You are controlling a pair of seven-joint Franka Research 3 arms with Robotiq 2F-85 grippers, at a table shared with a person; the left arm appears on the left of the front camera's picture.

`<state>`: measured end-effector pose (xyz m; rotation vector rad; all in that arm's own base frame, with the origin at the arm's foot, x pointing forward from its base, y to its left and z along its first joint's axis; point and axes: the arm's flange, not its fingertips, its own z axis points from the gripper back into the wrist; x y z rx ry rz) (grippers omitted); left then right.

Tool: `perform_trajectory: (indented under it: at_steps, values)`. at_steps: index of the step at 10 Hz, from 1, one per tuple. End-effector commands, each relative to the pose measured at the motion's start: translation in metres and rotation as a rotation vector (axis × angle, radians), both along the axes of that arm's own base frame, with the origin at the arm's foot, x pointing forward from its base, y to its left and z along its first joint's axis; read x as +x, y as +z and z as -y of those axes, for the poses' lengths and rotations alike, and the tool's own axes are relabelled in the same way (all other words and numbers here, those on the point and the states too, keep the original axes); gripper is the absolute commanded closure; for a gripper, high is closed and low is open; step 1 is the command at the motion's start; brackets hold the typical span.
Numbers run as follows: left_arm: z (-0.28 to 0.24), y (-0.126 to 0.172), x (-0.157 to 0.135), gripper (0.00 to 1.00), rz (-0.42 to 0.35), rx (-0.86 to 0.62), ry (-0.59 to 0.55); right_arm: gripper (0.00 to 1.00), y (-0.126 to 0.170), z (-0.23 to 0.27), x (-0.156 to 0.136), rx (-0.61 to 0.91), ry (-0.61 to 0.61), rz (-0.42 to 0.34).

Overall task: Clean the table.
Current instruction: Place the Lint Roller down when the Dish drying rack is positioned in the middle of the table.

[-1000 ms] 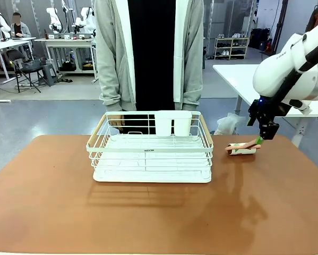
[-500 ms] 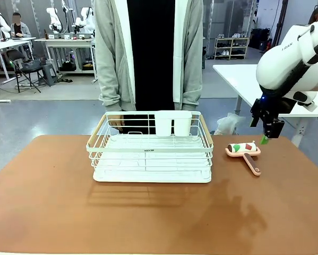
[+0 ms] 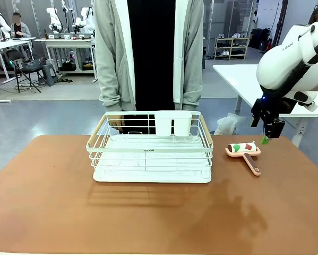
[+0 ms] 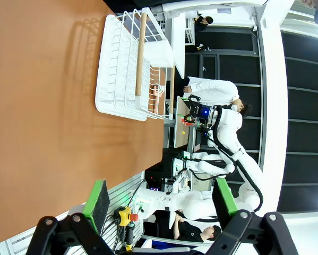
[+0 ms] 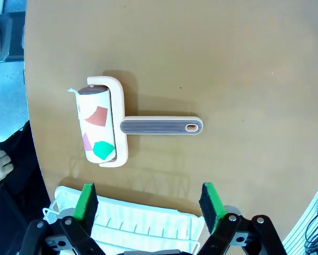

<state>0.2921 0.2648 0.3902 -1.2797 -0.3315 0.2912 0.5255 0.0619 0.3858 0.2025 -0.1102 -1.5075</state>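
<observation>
The lint roller [image 3: 244, 152] is laid flat on the worktop [image 3: 148, 212] right of the rack [image 3: 149, 154], seemingly for regrasping, below the wide-open, empty right end effector [image 3: 264, 139].

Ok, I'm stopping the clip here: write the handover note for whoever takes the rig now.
Right gripper: open, empty, raised above the lint roller.
Left gripper: open, empty, off the table's edge.
Lint roller: lying flat on the table, right of the white wire rack, handle toward the robot.
Person: standing behind the rack.
Done: nothing visible to confirm any cleaning.
Left: grasp the roller's handle, roll the tabletop.
</observation>
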Motion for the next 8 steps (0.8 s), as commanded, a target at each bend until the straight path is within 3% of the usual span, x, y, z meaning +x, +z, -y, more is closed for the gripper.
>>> perform_trajectory:
  at_steps: [1, 8]
  values:
    - [-0.0010, 0.0005, -0.0055, 0.00, 0.021, 0.001, -0.016, 0.00, -0.0005, -0.0024, 0.0000, 0.001, 0.003, 0.004]
    - [-0.0010, 0.0005, -0.0055, 0.00, 0.021, 0.001, -0.016, 0.00, -0.0005, -0.0024, 0.0000, 0.001, 0.003, 0.004]
